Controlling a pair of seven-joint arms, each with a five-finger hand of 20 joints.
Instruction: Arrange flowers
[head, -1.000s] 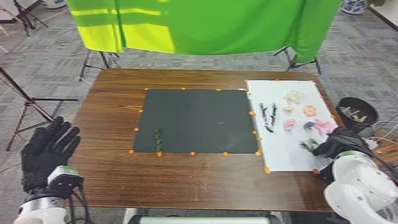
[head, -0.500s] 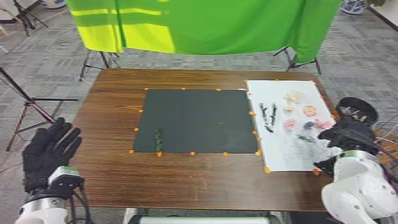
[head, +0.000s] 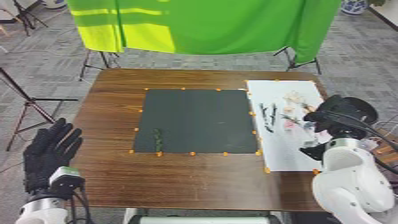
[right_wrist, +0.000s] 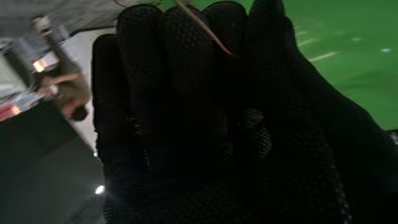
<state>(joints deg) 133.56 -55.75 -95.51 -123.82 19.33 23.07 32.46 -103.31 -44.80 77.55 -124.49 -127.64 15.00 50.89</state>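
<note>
— Judge the step in hand for me?

— Picking out material, most likely, and early on at that. Look at the black mat (head: 204, 120): laid with a green sprig (head: 158, 140), upright near the lower left corner. Over on the white sheet (head: 282, 159), find dark twigs (head: 263, 114), a pink flower (head: 289, 126) and a pale flower (head: 293, 96), set out as if for choosing.

— And the right hand (head: 341, 120)?

— Over the sheet's right edge, just beside the black bin (head: 370, 107). Fingers straight and pressed close together in the wrist view, with a thin stem (right_wrist: 209, 30) crossing near the tips. Pinched or merely resting there? Held, not just resting. Thumb apart from the fingers in the head view.

— Left hand (head: 49, 152)?

— Off the table's left side, raised, fingers straight and slightly spread. Touching nothing.

— Then name the next move.

— Keep hold of the stem: thumb against fingers, light pressure, no crushing. Lift well above the loose blooms, swing left over the mat, lower near the sprig, then release gently.

— Anything to watch?

— Catching a neighbouring bloom with the glove, perhaps, or letting so slim a stem roll in the fingers. Best to go slowly, and to check the angle before setting down.
</note>
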